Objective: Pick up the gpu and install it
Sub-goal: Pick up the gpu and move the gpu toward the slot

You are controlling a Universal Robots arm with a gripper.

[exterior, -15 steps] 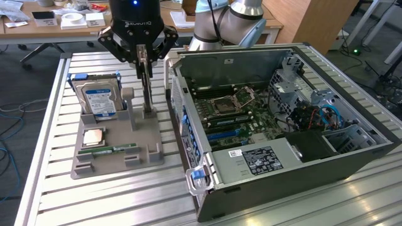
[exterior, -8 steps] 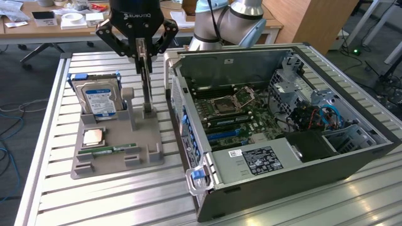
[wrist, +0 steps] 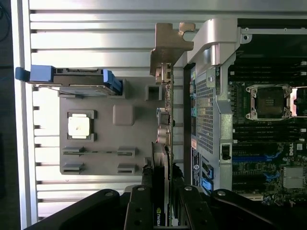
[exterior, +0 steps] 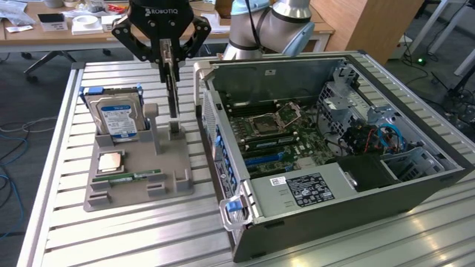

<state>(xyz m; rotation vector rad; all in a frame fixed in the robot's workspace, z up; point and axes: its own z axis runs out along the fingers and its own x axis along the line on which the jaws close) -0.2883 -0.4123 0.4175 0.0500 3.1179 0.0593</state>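
The gpu (exterior: pixel 172 89) is a thin dark card hanging upright and edge-on, and my gripper (exterior: pixel 169 55) is shut on its upper edge. Its lower end hovers just over a slotted post of the grey holder tray (exterior: pixel 141 192). In the wrist view the gpu (wrist: pixel 165 120) runs as a slim slab away from my gripper (wrist: pixel 164 203). Its metal bracket (wrist: pixel 169 45) is at the far end. The card lies between the tray and the open computer case (exterior: pixel 334 183), close beside the case's wall.
On the tray stand a blue-labelled hard drive (exterior: pixel 115 114), a processor chip (exterior: pixel 111 161) and a green memory stick (exterior: pixel 135 177). The motherboard (exterior: pixel 286 136) inside the case shows blue slots (exterior: pixel 263 161). Everything rests on a slatted metal table (exterior: pixel 111 239). Desks and the arm's base are behind.
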